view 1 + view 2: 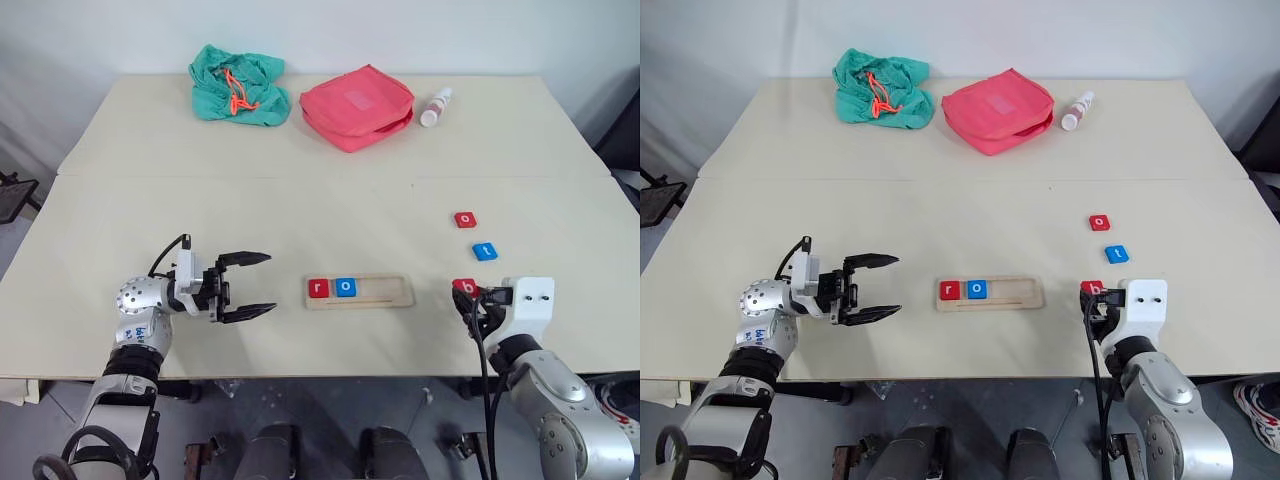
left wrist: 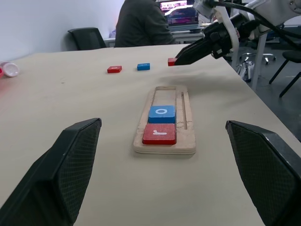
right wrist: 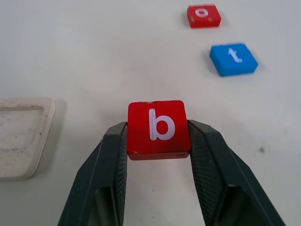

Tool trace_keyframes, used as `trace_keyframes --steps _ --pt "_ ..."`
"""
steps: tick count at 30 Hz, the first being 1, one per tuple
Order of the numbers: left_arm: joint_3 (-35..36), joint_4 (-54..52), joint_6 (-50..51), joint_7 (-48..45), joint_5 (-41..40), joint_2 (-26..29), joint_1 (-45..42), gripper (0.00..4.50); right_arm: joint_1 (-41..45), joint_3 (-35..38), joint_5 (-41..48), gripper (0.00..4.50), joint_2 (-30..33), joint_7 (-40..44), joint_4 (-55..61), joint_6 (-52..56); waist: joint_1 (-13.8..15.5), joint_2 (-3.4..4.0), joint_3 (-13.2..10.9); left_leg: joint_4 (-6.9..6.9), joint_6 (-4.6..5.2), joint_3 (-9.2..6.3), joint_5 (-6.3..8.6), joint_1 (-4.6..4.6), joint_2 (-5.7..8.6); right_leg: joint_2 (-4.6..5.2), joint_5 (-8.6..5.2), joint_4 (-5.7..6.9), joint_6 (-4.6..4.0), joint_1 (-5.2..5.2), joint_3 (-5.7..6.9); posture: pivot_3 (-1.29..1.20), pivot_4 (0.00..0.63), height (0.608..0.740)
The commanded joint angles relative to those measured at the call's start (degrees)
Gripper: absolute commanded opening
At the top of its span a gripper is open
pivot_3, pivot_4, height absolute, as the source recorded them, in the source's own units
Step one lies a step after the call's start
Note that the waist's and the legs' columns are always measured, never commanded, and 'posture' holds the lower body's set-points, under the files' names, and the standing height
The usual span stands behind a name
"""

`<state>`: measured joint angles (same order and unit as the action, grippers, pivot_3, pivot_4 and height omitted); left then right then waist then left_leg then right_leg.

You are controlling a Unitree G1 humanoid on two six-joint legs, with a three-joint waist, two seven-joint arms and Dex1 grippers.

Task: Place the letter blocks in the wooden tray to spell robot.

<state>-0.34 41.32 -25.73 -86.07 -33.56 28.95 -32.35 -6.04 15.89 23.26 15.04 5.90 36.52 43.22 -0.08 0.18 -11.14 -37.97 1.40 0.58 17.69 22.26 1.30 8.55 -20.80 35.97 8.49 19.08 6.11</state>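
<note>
the left gripper [image 1: 252, 285] hovers near the table's [image 1: 300, 210] front edge toward its left side, fingers spread wide and grasping nothing. just right of it, near the front edge's middle, the wooden tray [image 1: 385, 291] holds 2 blocks at its left end: the red r [image 1: 319, 288], then the blue o [image 1: 346, 287] close beside it. right of the tray, the right gripper [image 3: 157, 136] is clenched on the red b [image 3: 159, 127]. behind it, toward the right edge, lie the blue t [image 1: 485, 251] and the red o [image 1: 465, 219].
</note>
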Motion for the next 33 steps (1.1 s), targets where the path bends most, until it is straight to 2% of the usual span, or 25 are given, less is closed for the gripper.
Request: trace_keyframes --steps 1,4,10,13,18,22,27,33 --pt "-0.64 -1.02 -0.35 -6.43 -2.01 0.94 -0.28 4.5 0.09 0.04 -0.08 1.47 -0.22 -0.18 0.42 -0.74 0.0 0.0 0.0 0.0 0.0 0.0 0.0 0.0 0.0 0.0 0.0 0.0 0.0 0.0 0.0 0.0 0.15 0.74" --pt "-1.36 -1.99 -0.17 -6.43 -2.85 1.77 0.35 4.5 0.53 -0.13 -0.31 1.47 -0.23 0.04 -0.56 -1.05 0.01 0.0 0.0 0.0 0.0 0.0 0.0 0.0 0.0 0.0 0.0 0.0 0.0 0.0 -0.01 0.0 0.15 0.74" --pt "-1.89 -4.83 0.46 -6.43 -4.54 4.42 2.81 4.5 1.29 -0.77 -0.67 3.6 -0.17 0.67 -2.47 -2.05 -0.02 0.0 0.0 0.01 0.0 0.02 0.0 0.01 -0.01 0.0 0.0 0.02 0.0 0.06 -0.04 0.0 0.15 0.74" --pt "-1.03 -6.06 0.78 -6.43 -4.75 5.59 4.24 4.5 1.62 -0.56 -0.63 4.48 0.5 1.26 -2.66 -2.36 -0.09 0.0 0.0 0.01 0.0 0.04 0.0 0.02 -0.01 0.0 0.0 0.02 0.0 0.09 -0.07 0.0 0.15 0.74" --pt "-0.08 -7.5 1.56 -6.43 -4.73 6.26 5.63 4.5 0.88 0.37 0.71 4.48 4.17 6.08 -1.32 -2.53 0.04 0.0 0.0 0.0 0.0 0.04 0.0 0.06 0.0 0.01 0.0 0.04 0.0 0.14 -0.09 0.0 0.15 0.74" --pt "1.22 -8.16 1.63 -6.43 -4.01 6.0 6.9 4.5 0.33 1.4 2.56 4.48 17.86 21.49 -3.31 -4.16 0.03 0.0 0.0 0.01 0.03 0.13 0.01 0.08 0.0 0.01 0.0 0.01 0.0 0.16 -0.11 0.0 0.15 0.74" --pt "2.3 -10.29 1.81 -6.38 -3.62 5.24 8.99 4.5 2.65 0.15 1.35 4.48 31.19 36.28 -11.51 -9.93 0.03 -0.03 0.01 0.0 0.04 0.19 0.02 0.07 -0.04 0.01 0.0 -0.03 0.0 0.14 -0.08 0.0 0.15 0.74" --pt "3.31 -13.4 2.17 -5.68 -3.53 5.05 11.66 4.5 8.97 -4.52 -2.79 4.48 39.54 48.71 -23.25 -19.69 0.06 -0.06 -0.01 -0.02 0.05 0.23 0.03 0.08 -0.06 0.03 0.0 -0.06 0.0 0.13 -0.04 0.0 0.15 0.74"
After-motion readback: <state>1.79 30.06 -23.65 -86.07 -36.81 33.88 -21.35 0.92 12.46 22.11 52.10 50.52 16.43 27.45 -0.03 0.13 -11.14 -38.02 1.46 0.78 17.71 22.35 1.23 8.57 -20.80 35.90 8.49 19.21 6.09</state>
